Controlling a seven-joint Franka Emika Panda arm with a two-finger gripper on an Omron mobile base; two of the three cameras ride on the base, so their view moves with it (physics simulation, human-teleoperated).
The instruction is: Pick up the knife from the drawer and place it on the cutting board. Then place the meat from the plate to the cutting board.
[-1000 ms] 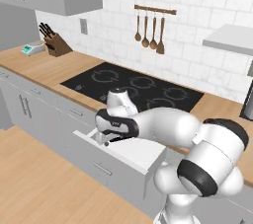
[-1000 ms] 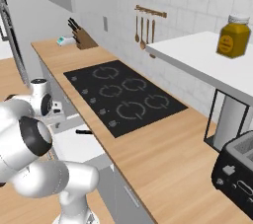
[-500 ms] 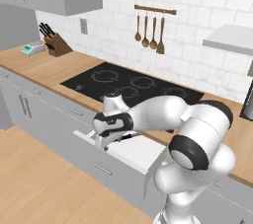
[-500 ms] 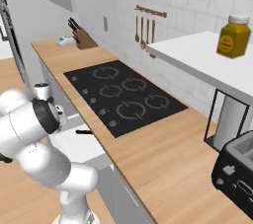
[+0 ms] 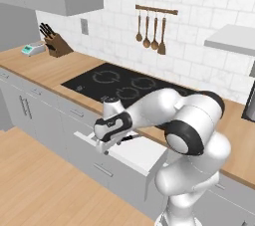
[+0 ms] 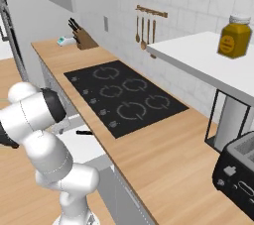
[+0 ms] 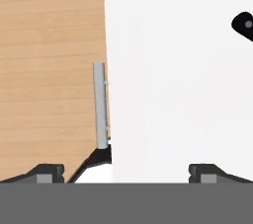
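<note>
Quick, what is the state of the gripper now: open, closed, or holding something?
Gripper: open and holding nothing, hanging over the open drawer; the knife lies apart from it.

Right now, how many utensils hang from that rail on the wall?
4: all hang side by side from the rail on the tiled wall behind the cooktop, namely the four utensils. None looks hidden.
</note>
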